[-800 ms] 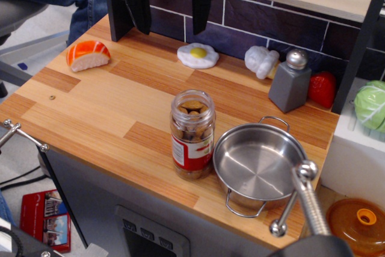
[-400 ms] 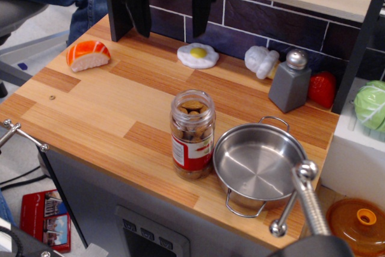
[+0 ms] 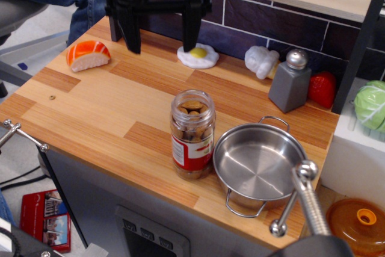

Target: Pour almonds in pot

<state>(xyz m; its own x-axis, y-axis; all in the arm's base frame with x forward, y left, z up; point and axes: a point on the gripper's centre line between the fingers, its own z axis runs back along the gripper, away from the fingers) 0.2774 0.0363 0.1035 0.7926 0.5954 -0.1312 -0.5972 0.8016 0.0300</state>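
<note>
A clear open jar of almonds [image 3: 192, 135] with a red, white and green label stands upright near the counter's front edge. The shiny steel pot [image 3: 259, 164] with two wire loop handles sits empty just right of the jar, nearly touching it. My black gripper [image 3: 161, 46] hangs above the back left of the counter, well behind the jar. Its two fingers are spread wide apart and hold nothing.
On the wooden counter [image 3: 102, 109]: a toy sushi piece [image 3: 88, 55] at left, a toy fried egg [image 3: 198, 56] at the back, a white toy [image 3: 261, 61], a grey shaker [image 3: 290, 80] and a red toy [image 3: 323, 89]. An orange lid [image 3: 361, 225] lies lower right. A metal stand [image 3: 307, 203] rises in front of the pot.
My gripper has come down and moved slightly left and toward the jar. The jar and the pot have not moved.
</note>
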